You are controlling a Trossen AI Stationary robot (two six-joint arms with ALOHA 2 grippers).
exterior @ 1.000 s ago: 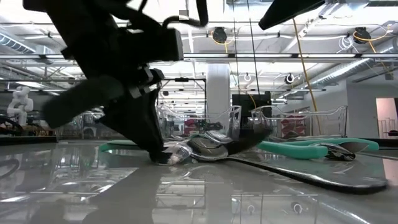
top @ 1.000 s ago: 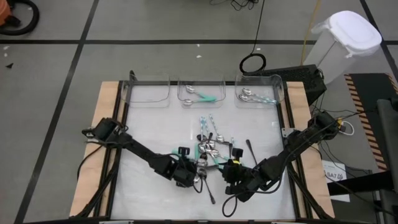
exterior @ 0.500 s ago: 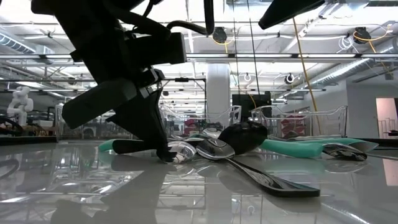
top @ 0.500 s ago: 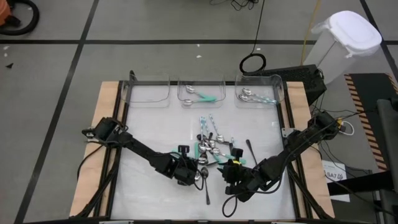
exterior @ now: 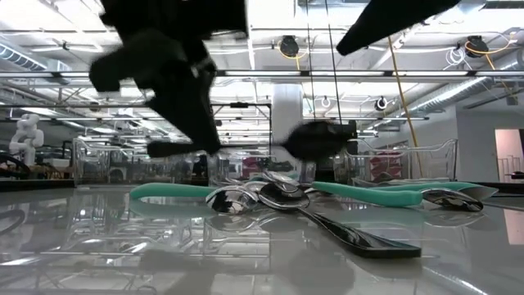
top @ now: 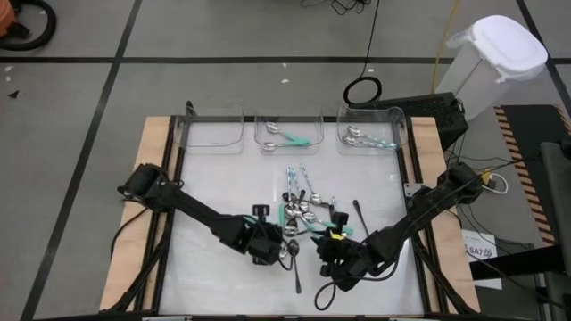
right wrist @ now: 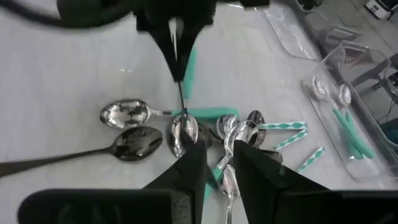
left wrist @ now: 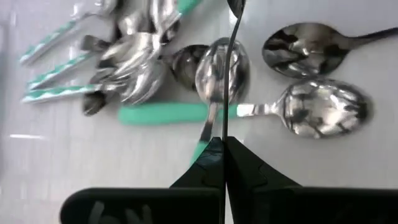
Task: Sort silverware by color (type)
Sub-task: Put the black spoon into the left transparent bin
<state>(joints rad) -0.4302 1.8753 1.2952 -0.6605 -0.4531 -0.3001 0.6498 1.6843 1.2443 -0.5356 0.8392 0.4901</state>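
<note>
Lifted since a second ago, our left gripper (exterior: 184, 123) is clamped shut on a black spoon (exterior: 315, 139), holding it above the silverware pile (top: 303, 214) mid-table. Our right gripper (top: 332, 256) hovers beside the pile near the front edge, fingers slightly parted and holding nothing.

Spoons (top: 302, 212) piled mid-table, teal and pale-blue handles; black spoon (exterior: 315, 139) lifted above pile; few already in bins.
</note>
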